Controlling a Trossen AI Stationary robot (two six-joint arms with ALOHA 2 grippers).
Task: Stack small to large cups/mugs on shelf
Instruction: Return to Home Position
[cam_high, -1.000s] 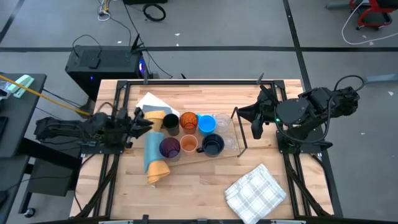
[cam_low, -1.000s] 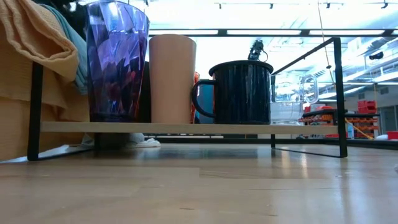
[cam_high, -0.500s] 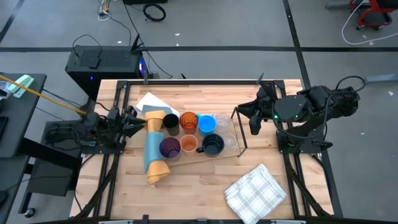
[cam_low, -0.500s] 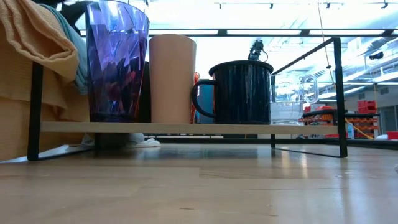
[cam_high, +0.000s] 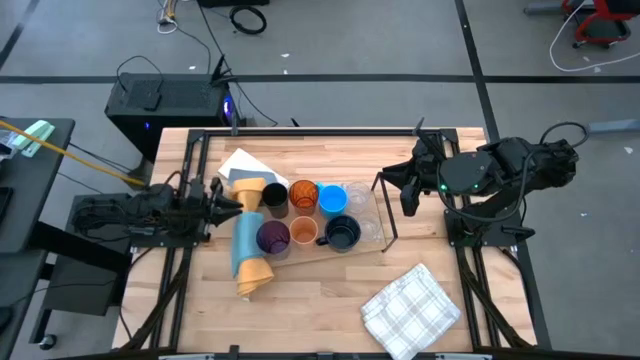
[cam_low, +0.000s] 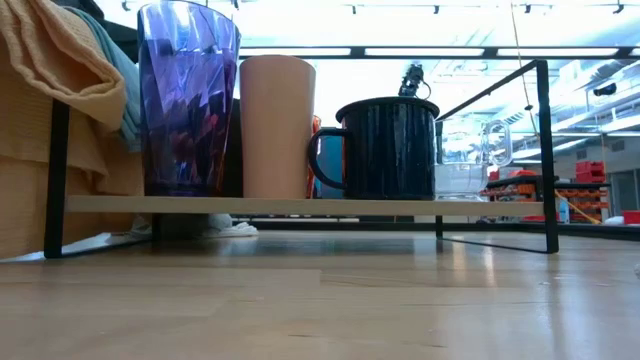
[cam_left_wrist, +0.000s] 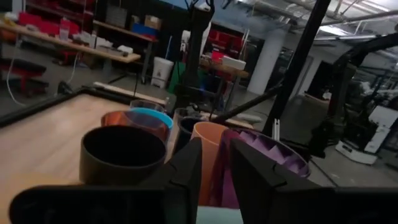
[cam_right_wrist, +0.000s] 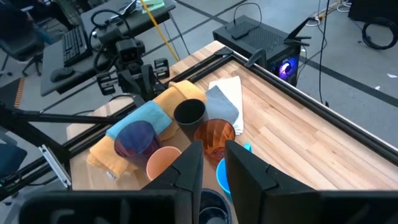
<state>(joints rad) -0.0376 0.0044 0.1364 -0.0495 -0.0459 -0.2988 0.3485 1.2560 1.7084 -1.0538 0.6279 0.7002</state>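
Observation:
The cups stand on their bases in two rows on the shelf (cam_high: 385, 212). The far row holds a black cup (cam_high: 275, 196), an amber one (cam_high: 303, 192), a blue one (cam_high: 333, 201) and a clear glass (cam_high: 357, 194). The near row holds the purple tumbler (cam_low: 188, 100), the peach cup (cam_low: 277, 125), the dark mug (cam_low: 385, 150) and another clear glass (cam_high: 371, 229). My left gripper (cam_left_wrist: 215, 163) lies level at the table's left edge, pointing at the cups, open by a narrow gap. My right gripper (cam_right_wrist: 213, 163) hovers past the shelf's right end, open by a narrow gap, holding nothing.
A rolled yellow-and-blue cloth (cam_high: 248, 247) lies against the shelf's left end, with a white cloth (cam_high: 240, 164) behind it. A checked towel (cam_high: 411, 306) lies at the near right. A black box (cam_high: 165, 100) stands beyond the far edge.
My left gripper has drawn back a little from the cups toward the table's left edge, sinking and tipping to level. The cups have stayed where they were.

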